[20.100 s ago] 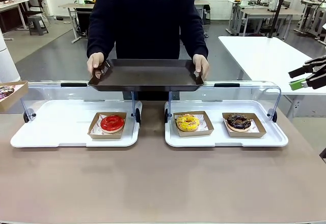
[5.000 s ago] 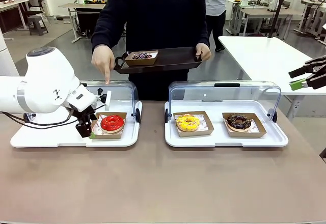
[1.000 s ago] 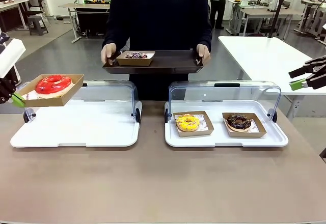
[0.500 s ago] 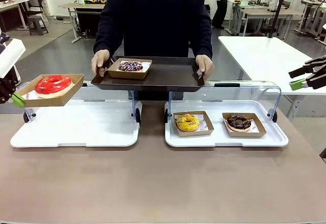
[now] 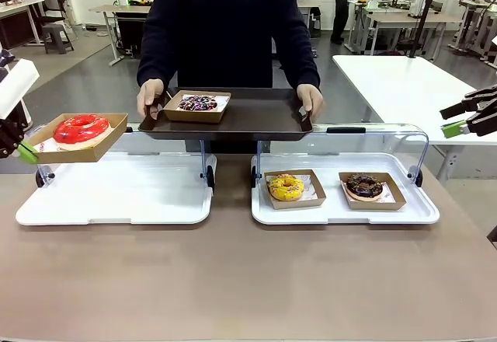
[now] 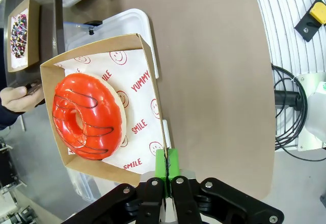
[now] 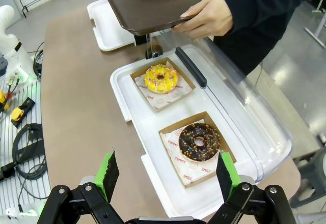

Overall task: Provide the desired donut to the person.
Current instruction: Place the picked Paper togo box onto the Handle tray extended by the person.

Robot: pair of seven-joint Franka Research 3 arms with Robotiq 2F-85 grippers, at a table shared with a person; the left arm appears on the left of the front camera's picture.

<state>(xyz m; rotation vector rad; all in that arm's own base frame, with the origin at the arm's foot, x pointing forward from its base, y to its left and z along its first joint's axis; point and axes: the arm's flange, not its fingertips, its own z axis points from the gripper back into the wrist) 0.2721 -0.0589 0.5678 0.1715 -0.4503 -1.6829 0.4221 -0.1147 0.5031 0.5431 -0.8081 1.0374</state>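
A red-glazed donut (image 5: 81,127) lies in an open cardboard box (image 5: 101,149) that hangs above the left white tray (image 5: 116,202). My left gripper (image 5: 26,153) is shut on the box's rim at the far left. In the left wrist view the green pads of the left gripper (image 6: 167,164) pinch the box wall (image 6: 153,96) beside the red donut (image 6: 86,114). The person (image 5: 229,23) stands at the far side and holds a dark serving tray (image 5: 256,115) with both hands. My right gripper (image 5: 457,120) stands open at the right edge, and in its wrist view the right gripper (image 7: 168,175) holds nothing.
A sprinkled donut in a box (image 5: 197,105) sits on the person's tray. The right white tray (image 5: 342,214) holds a yellow donut (image 5: 286,186) and a chocolate donut (image 5: 364,186), each in a box. Clear hinged lids (image 5: 167,140) stand along the trays' far sides.
The person has lowered the dark tray and brought it forward over the lids. My left gripper has lifted the red donut's box. The right gripper has not moved.
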